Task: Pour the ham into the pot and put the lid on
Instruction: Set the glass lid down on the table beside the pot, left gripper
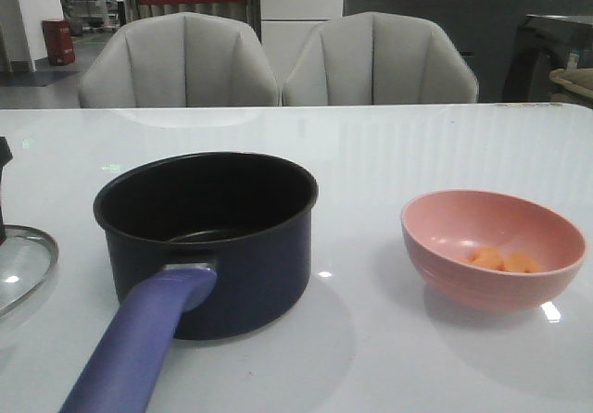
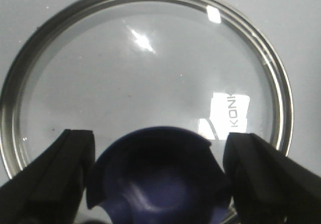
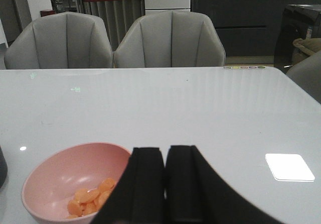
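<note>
The dark navy pot [image 1: 208, 237] stands left of centre, and its purple-blue handle [image 1: 139, 348] points toward the near edge. The ham [image 1: 503, 261] is a few orange slices lying in a pink bowl [image 1: 435, 246] to the right. At the far left the glass lid [image 1: 23, 265] lies flat on the table. My left gripper [image 2: 158, 179] is open right over the lid [image 2: 140, 83], one finger on each side of its blue knob [image 2: 158, 169] with small gaps. My right gripper [image 3: 165, 156] is shut on nothing, beside the bowl [image 3: 50, 174] with the ham [image 3: 90, 199].
The white glossy table [image 1: 371, 154] runs back to two grey chairs [image 1: 181, 61] behind its far edge. A dark piece of the left arm [image 1: 3, 154] shows at the frame's left edge, above the lid.
</note>
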### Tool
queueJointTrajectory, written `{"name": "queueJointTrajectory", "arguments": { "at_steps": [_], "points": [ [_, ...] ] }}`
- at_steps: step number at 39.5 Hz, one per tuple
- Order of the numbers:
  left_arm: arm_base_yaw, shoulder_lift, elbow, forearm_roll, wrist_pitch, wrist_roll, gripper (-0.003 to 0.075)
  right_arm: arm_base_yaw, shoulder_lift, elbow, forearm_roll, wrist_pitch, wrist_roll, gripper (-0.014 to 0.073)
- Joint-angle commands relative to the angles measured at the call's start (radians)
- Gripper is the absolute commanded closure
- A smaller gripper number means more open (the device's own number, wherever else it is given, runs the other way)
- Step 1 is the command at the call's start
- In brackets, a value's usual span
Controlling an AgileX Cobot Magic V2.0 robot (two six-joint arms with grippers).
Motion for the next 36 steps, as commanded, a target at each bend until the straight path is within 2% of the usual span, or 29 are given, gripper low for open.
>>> {"name": "queueJointTrajectory", "arguments": {
  "at_steps": [1,9,14,22,36],
  "points": [
    [0.000,-0.037,-0.023,-0.014,-0.008,0.008,0.0146,-0.007,-0.020,0.010,-0.009,-0.072,-0.004,0.0445],
    [-0.006,-0.071,-0.023,-0.010,0.019,0.045,0.0146,-0.007,-0.020,0.010,-0.009,-0.072,-0.004,0.0445],
    [-0.008,-0.163,-0.001,-0.012,0.010,0.047,0.0146,-0.007,-0.020,0.010,-0.009,-0.072,-0.004,0.0445],
    [-0.008,-0.378,0.122,-0.012,-0.109,0.047,0.0146,-0.007,-0.020,0.010,-0.009,-0.072,-0.004,0.0445],
    [-0.020,-0.816,0.352,-0.084,-0.406,0.047,0.0146,-0.007,-0.020,0.010,-0.009,-0.072,-0.004,0.0445]
  ]
}}
